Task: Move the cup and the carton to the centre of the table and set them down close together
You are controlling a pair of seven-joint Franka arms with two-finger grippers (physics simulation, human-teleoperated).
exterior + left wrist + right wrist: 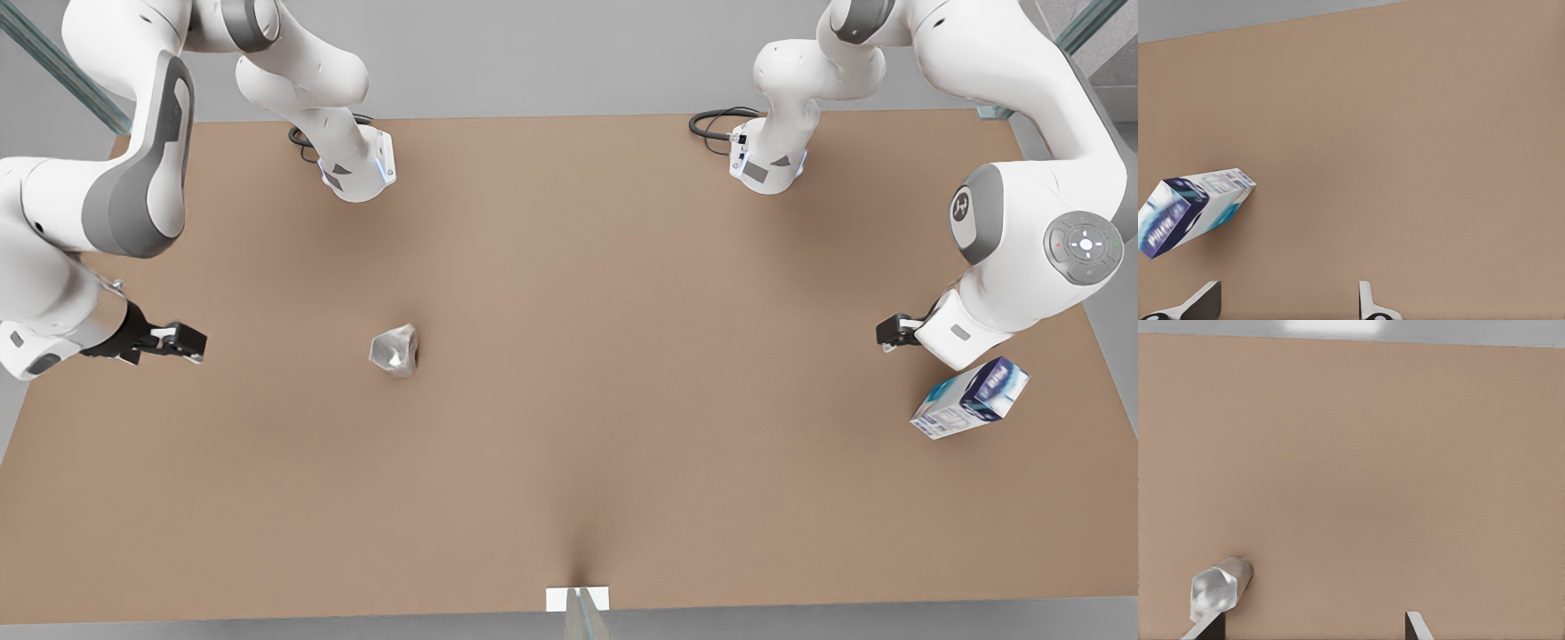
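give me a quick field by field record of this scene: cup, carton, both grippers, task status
cup: standing upright on the table, toward the front view's left
carton: standing upright near the front view's right edge
left gripper: beside the carton, fingers open, holding nothing
right gripper: well short of the cup, fingers open, holding nothing
task status: neither thing at the centre yet, far apart
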